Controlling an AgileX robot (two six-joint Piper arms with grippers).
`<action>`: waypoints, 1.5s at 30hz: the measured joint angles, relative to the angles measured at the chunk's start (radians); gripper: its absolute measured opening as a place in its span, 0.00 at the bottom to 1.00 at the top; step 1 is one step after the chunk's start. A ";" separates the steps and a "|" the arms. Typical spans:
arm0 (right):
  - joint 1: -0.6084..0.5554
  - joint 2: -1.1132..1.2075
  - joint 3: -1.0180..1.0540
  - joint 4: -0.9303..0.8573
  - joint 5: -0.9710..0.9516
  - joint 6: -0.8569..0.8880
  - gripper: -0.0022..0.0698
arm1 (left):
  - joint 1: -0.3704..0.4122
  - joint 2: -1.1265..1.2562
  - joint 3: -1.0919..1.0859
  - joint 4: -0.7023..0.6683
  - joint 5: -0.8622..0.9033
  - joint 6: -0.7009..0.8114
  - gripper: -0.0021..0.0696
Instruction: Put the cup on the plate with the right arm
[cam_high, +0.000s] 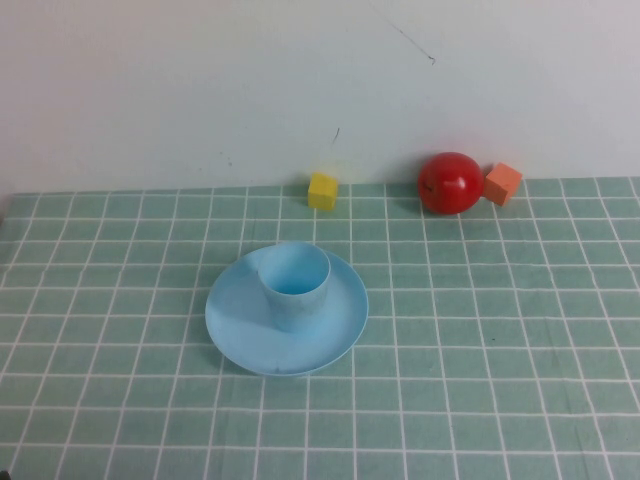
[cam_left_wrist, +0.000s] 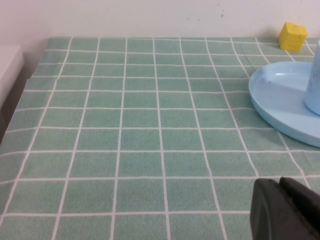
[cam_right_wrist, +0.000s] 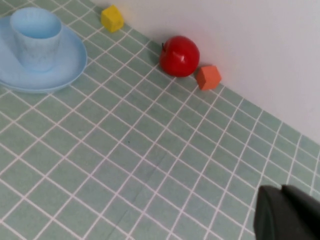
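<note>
Cup (cam_high: 295, 284) is seen upright on the plate (cam_high: 240, 325), slightly toward its far side. Behind, by the wall, a yellow cube (cam_high: 322, 190), a red apple (cam_high: 450, 183) and an orange cube (cam_high: 503, 183) are noted, the last two touching. Left gripper (cam_left_wrist: 286, 210): fingers closed, empty. Right gripper (cam_right_wrist: 287, 215): fingers closed, empty, withdrawn from the cup.

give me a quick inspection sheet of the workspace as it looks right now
surface: green checked cloth, flat.
job's things: cup upright on plate.
clutter: yellow cube, red apple and orange cube along the wall.
grippers: left pincer raised, well clear of the plate, shut, holding nothing; right pincer shut, holding nothing, away from the cup.
cables: nothing seen.
surroundings: white wall.
</note>
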 joint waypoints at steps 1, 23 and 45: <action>0.000 -0.037 0.054 0.002 -0.033 0.012 0.03 | 0.000 0.000 0.000 0.000 0.000 0.000 0.03; 0.000 -0.217 0.581 0.010 -0.349 0.144 0.03 | 0.000 0.000 0.000 0.000 0.000 0.000 0.02; -0.063 -0.221 0.581 0.012 -0.347 0.145 0.03 | 0.000 0.000 0.000 0.000 0.000 0.000 0.02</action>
